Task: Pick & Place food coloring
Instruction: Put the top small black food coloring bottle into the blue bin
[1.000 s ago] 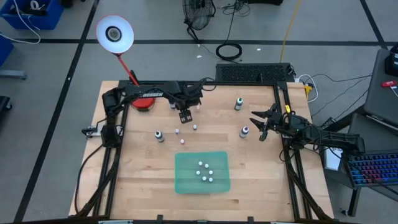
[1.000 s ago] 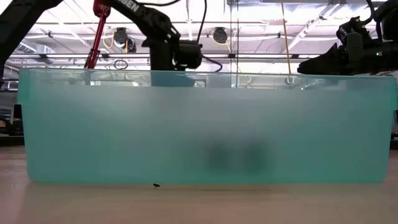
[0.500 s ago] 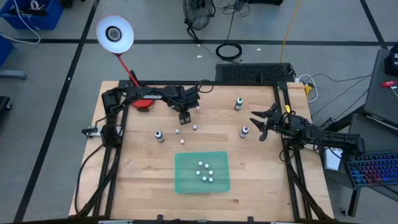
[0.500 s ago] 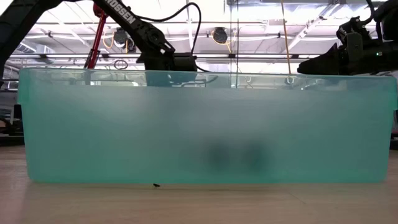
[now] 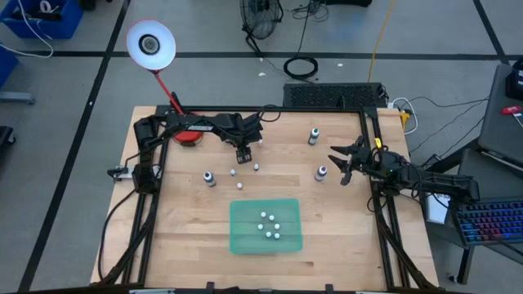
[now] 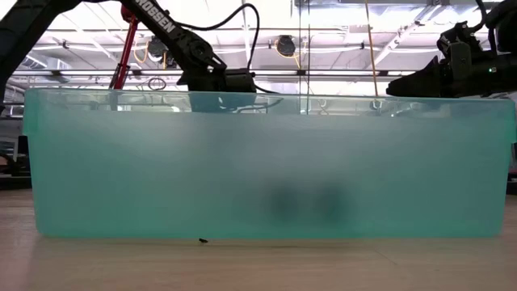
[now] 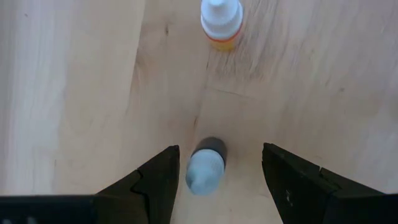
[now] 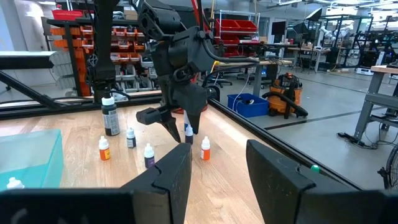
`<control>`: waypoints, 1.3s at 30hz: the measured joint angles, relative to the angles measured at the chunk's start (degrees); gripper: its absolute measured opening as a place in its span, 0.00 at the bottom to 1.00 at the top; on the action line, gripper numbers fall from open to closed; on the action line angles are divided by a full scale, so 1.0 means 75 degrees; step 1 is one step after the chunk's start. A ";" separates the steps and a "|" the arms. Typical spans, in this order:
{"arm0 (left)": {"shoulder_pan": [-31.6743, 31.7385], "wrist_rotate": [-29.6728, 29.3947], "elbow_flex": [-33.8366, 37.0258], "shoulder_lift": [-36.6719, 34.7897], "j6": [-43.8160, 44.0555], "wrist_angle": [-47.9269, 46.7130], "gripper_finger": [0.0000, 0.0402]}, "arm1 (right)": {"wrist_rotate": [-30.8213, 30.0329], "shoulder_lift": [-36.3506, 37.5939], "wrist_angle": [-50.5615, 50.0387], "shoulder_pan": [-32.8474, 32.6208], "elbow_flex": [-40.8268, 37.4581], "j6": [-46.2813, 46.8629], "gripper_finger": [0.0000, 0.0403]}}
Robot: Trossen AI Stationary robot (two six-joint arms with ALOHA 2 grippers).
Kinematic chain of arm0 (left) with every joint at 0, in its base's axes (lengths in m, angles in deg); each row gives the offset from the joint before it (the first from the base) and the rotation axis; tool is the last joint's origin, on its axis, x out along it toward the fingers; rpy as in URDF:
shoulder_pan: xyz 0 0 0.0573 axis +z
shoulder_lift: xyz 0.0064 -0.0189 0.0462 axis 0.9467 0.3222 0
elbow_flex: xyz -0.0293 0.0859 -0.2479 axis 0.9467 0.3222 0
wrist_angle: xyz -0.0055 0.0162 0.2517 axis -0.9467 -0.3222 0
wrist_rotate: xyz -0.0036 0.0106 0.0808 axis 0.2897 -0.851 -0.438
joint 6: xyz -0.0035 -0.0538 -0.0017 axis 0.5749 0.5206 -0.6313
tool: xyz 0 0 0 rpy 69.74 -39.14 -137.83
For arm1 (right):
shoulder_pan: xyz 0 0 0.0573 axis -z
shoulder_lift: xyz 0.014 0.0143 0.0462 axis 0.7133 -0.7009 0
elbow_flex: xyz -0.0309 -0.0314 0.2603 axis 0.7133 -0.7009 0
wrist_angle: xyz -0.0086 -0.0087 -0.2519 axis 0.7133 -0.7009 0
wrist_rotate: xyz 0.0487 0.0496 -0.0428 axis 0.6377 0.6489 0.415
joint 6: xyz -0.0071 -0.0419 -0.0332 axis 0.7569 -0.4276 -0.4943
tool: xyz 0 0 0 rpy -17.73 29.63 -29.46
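- The left gripper [image 7: 217, 168] was seen open in its wrist view, a dark bottle [image 7: 206, 165] between the fingers, ungripped.
- The right gripper [image 5: 341, 163], open, was held at three o'clock.
- The low view was filled by the green bin [image 6: 266, 162].

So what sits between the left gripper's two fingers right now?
In the left wrist view, a tiny dark bottle with a pale cap stands on the wood between the left gripper's open fingers, touching neither.

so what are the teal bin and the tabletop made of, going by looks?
The bin looks like frosted, translucent teal plastic: in the low view, dark blurs of its contents show through its wall. The tabletop looks like light wood, likely butcher-block: plank seams and grain show, with a matte finish.
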 joint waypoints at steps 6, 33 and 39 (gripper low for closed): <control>0.0016 0.0000 0.0000 0.0000 0.0014 -0.0002 0.57 | 0.0000 0.0000 0.0000 -0.0002 -0.0001 0.0001 0.35; 0.0258 0.0146 -0.0006 -0.0003 0.0204 0.0036 0.17 | 0.0000 0.0000 -0.0003 -0.0002 0.0000 0.0000 0.35; 0.0072 0.0144 -0.0162 -0.0078 0.0156 -0.0428 0.17 | 0.0000 0.0000 -0.0001 -0.0002 0.0000 0.0001 0.35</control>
